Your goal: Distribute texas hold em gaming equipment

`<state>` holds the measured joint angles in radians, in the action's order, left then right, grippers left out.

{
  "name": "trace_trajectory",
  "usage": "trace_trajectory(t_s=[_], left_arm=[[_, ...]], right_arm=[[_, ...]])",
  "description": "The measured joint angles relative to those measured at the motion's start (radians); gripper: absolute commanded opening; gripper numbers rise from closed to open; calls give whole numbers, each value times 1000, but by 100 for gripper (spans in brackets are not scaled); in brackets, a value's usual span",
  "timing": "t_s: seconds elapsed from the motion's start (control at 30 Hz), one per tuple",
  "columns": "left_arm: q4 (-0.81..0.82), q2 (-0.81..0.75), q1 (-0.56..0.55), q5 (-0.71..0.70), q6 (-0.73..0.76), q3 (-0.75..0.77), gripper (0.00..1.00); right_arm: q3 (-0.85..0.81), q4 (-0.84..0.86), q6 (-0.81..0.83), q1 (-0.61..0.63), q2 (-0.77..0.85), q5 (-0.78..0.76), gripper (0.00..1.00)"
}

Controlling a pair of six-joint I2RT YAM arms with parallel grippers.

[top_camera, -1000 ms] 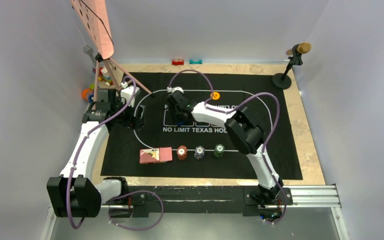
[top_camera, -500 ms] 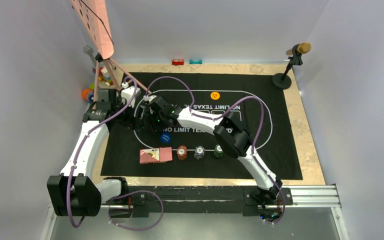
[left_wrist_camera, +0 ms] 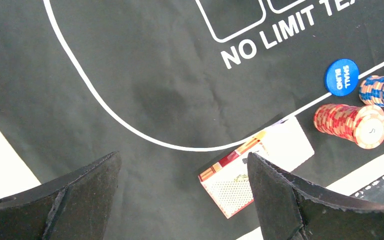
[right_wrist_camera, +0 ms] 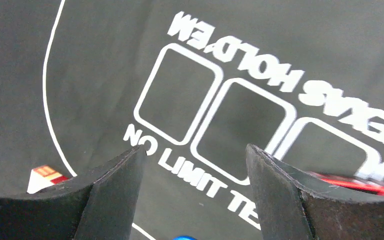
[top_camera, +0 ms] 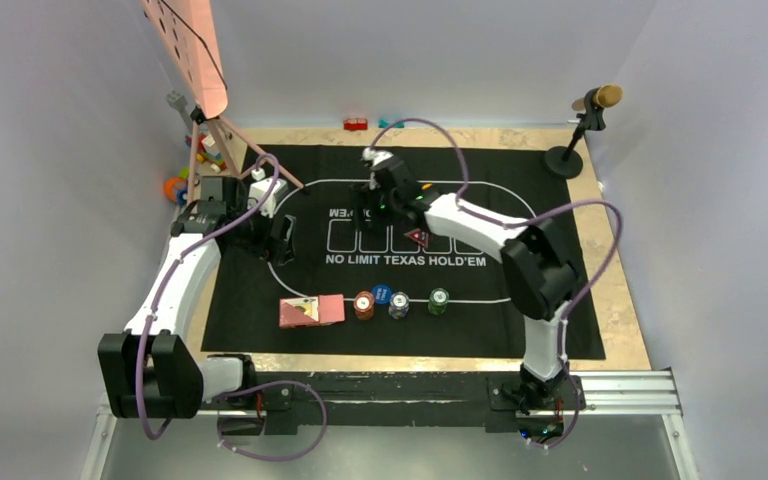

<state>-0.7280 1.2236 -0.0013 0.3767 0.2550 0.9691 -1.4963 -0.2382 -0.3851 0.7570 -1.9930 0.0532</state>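
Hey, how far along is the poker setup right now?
Done: the blue button lies beside the chip stacks. In hand: nothing; left gripper and right gripper hang open, empty. Left: card deck and chip stacks sit bunched at the mat's near edge, undistributed.

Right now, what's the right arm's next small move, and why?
Probably bring the right gripper toward the chip stacks: its jaws stand open and empty over the mat's printed boxes, while the stacks sit bunched beside the cards at the near edge, undistributed.

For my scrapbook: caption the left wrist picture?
Open left gripper above mat, cards, red chips and blue button.
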Motion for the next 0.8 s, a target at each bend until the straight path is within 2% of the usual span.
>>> trace_trajectory(t_s=[0.07,0.17,0.23,0.33,0.6,0.8], left_arm=[[-7,16,0,16,1,5,100],[-15,35,0,27,2,19,100],[-15,35,0,35,3,26,100],[-14,35,0,40,3,28,100],[-19,20,0,39,12,28,100],[-22,-1,0,39,18,28,100]], right_arm=[[36,-3,5,-48,74,-43,73],[87,-8,12,-60,151,-91,57],[144,-11,10,-40,185,-101,49],[231,-29,7,-2,202,-112,46],[325,-121,10,83,201,-104,79],[336,-160,31,93,201,-88,82]])
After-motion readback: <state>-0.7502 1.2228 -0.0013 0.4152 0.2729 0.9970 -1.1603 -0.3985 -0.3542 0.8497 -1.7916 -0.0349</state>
